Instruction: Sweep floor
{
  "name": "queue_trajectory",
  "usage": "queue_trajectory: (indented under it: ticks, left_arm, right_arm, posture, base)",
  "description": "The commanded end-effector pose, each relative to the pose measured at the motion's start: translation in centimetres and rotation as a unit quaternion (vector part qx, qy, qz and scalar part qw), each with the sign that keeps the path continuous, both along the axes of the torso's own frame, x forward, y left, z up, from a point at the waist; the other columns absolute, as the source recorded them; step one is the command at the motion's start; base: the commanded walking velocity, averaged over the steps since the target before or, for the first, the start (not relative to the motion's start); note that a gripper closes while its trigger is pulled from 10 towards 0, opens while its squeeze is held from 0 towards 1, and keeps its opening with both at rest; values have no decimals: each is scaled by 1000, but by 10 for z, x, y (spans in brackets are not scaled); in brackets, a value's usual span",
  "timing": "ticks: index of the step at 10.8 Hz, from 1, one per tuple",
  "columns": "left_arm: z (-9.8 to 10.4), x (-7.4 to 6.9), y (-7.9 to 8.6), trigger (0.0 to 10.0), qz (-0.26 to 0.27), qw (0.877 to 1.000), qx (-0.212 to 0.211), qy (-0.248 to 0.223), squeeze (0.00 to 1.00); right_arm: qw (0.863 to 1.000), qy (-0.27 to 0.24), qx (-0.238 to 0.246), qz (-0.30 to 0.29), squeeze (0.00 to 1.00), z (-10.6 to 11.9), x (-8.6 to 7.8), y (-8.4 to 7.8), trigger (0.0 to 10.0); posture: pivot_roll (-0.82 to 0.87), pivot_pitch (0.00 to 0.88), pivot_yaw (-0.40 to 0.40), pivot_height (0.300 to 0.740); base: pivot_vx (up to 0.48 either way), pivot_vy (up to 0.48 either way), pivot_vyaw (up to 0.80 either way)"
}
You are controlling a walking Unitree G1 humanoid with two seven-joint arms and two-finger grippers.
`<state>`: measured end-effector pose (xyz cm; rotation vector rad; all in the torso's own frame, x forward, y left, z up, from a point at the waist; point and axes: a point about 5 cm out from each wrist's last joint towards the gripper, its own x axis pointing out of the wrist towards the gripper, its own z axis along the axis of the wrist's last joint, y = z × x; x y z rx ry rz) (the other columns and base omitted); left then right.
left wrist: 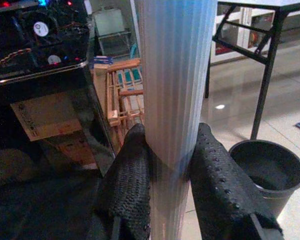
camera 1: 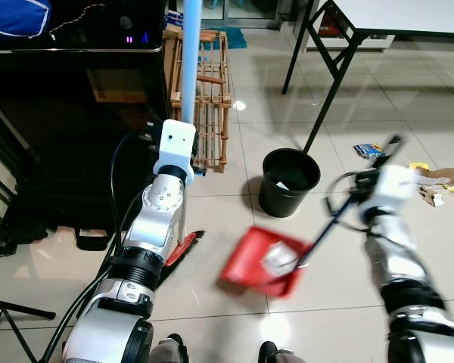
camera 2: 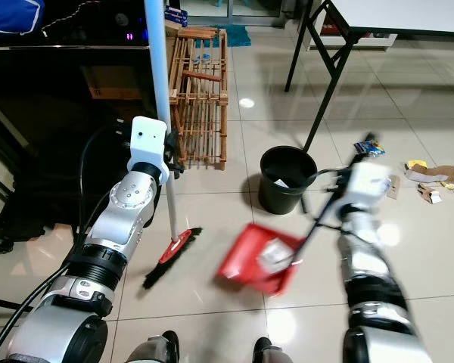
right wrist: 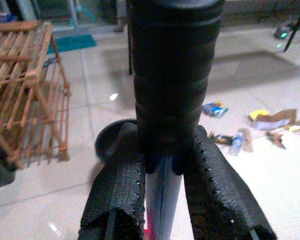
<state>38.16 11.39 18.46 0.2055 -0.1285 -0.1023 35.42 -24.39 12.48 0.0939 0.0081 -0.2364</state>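
Black fingers [left wrist: 132, 185] of our left gripper [left wrist: 172, 175] are clamped on the pale blue broom handle [left wrist: 176, 80], pressing it from both sides. We hold that broom upright beside our left arm; its red head with dark bristles [camera 2: 174, 253] rests on the tiled floor [camera 1: 212, 318], just beside the dustpan.

Our right gripper [right wrist: 162, 192] is closed around the dustpan's handle [right wrist: 169, 75], just under its black ribbed grip, with one finger [right wrist: 217, 190] on each side of the shaft. From there the long dark handle runs down to the red dustpan [camera 1: 250, 265], which looks raised and tilted and is blurred. A crumpled white piece of litter [camera 1: 278, 259] lies in the pan.

Just beyond the dustpan stands a round black bin [camera 1: 289, 181] with a scrap of white inside. A wooden slatted crate [camera 2: 200, 98] stands near the broom handle, against dark shelving [camera 1: 68, 136]. Near our right arm, scraps of paper, cardboard and wrappers [camera 1: 435, 181] lie scattered on the tiles. A table with black folding legs [camera 1: 329, 68] stands behind the bin.
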Motion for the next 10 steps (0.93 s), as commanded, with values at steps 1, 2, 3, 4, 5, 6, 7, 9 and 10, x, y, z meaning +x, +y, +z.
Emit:
queue_trajectory:
  ticks: [1, 2, 3, 4, 5, 6, 7, 9, 10]
  left_arm:
    - [14, 3, -6, 10000, -18, 999, -1, -29, 0]
    - [14, 4, -5, 10000, -20, 999, 1, -27, 0]
    - [17, 6, -5, 10000, -20, 999, 4, -28, 0]
    - [20, 7, -6, 10000, -21, 999, 4, -32, 0]
    - [23, 8, -8, 10000, -24, 999, 4, -37, 0]
    - [24, 8, -9, 10000, -26, 999, 4, -39, 0]
    - [25, 9, -10, 10000, -29, 999, 4, -41, 0]
    - [25, 9, -13, 10000, -35, 998, 3, -44, 0]
    - [25, 9, -13, 10000, -36, 998, 3, -44, 0]
  right_arm:
    - [999, -53, -4, -8, 0, 24, 4, -6, 10000]
    - [998, -61, -7, -7, 0, 29, 5, -6, 10000]
    - [998, -68, -12, -10, 0, 37, 7, -7, 10000]
    - [996, -81, -18, -15, 0, 46, 9, -9, 10000]
    - [994, -108, -25, -17, 0, 64, 11, -11, 10000]
    - [991, -127, -30, -18, 0, 76, 11, -12, 10000]
    - [988, -151, -35, -18, 0, 92, 12, -11, 10000]
    - [984, -171, -47, -14, 0, 106, 13, -7, 10000]
    - [980, -191, -56, -18, 0, 120, 12, -8, 10000]
  posture:
    - [-30, 165, 20, 740]
    - [-34, 159, 29, 740]
    - [-34, 146, 36, 740]
    - [-39, 138, 38, 740]
    - [-44, 126, 42, 740]
    - [-48, 122, 43, 740]
    - [-51, 116, 44, 740]
    - [-52, 102, 47, 740]
    - [-54, 97, 48, 740]
  base:
    - [0, 0, 0]
    - [0, 0, 0]
    - [0, 0, 0]
    - [247, 0, 0]
    - [262, 0, 0]
    - [277, 0, 0]
    - [281, 0, 0]
    - [289, 0, 0]
    - [285, 0, 0]
